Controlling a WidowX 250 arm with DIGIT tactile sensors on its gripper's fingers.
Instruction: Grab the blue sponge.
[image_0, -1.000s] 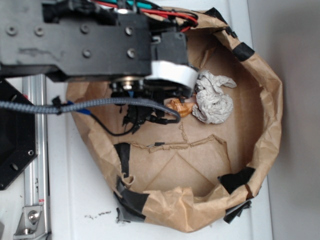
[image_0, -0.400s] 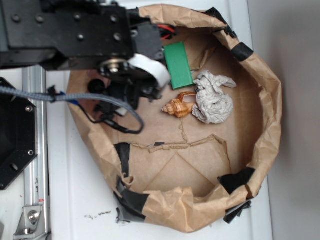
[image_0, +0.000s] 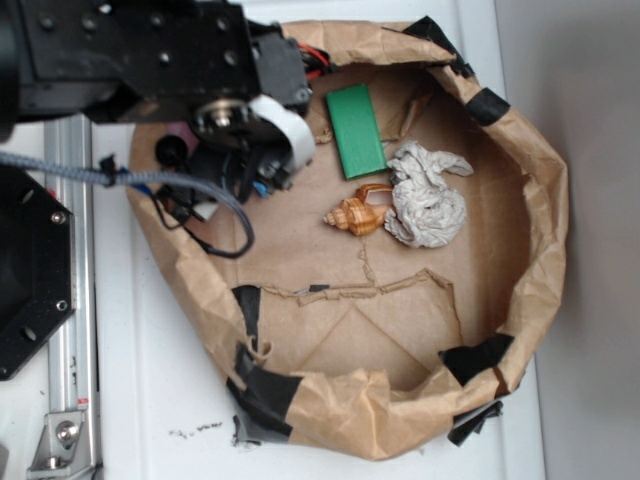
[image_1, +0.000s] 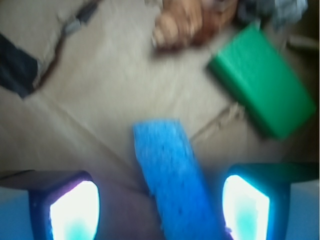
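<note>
The grab is not yet made: the blue sponge (image_1: 172, 180) lies flat on the brown paper floor of the paper-bag nest (image_0: 540, 200), untouched as far as the wrist view shows. The gripper (image_1: 160, 200) has its jaws spread wide apart, one glowing finger pad (image_1: 75, 210) on each side of the frame, and the sponge runs lengthwise up between them, nearer the right-hand pad and slightly slanted. What seems left is a descent, a small centring and the closing. In the exterior view the arm hides the sponge at the bag's upper left. The green block (image_0: 356, 130) lies well clear to one side, with a seashell (image_0: 355, 213) and a crumpled grey rag (image_0: 428, 195) beyond it.
</note>
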